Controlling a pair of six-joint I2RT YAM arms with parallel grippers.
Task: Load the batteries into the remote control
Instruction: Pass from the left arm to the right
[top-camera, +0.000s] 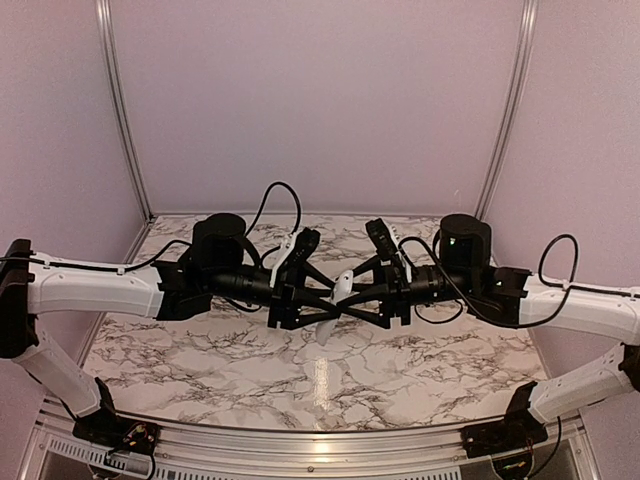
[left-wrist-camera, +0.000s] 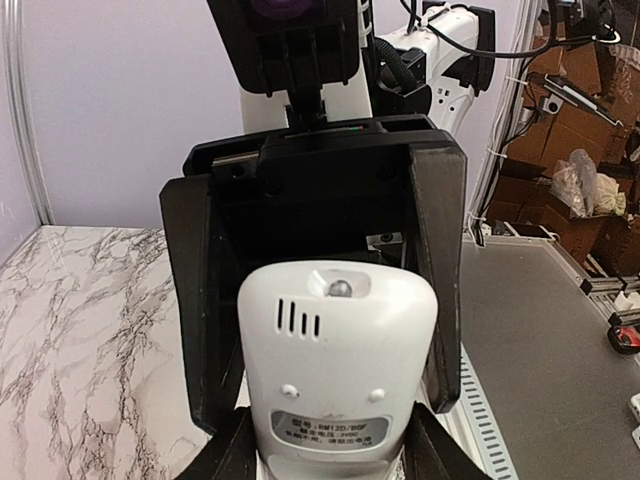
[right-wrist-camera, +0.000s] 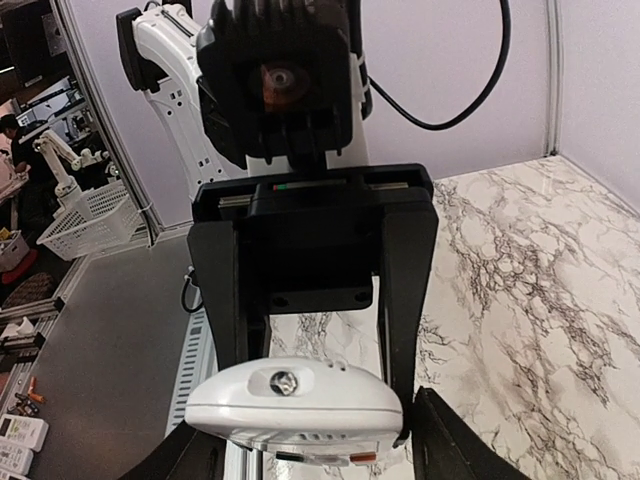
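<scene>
The white remote control (top-camera: 342, 284) hangs above the middle of the marble table, held between both grippers. My left gripper (top-camera: 322, 296) is shut on its lower half. In the left wrist view its back (left-wrist-camera: 335, 340) faces up, with vent slits and a grey label, between my left gripper's (left-wrist-camera: 328, 445) jaws. My right gripper (top-camera: 360, 292) closes on the LED end. In the right wrist view that end (right-wrist-camera: 295, 400) faces the camera, between my right gripper's (right-wrist-camera: 310, 445) jaws. A small orange spot (right-wrist-camera: 364, 457) and a dark spot (right-wrist-camera: 290, 456) show under the remote; I cannot tell whether they are the batteries.
The marble table (top-camera: 230, 360) is bounded by an aluminium front rail (top-camera: 300, 435) and purple walls with upright posts (top-camera: 505, 110). Off the table's side are a grey floor (left-wrist-camera: 540, 360), a white basket (right-wrist-camera: 85, 225) and spare remotes (right-wrist-camera: 20, 432).
</scene>
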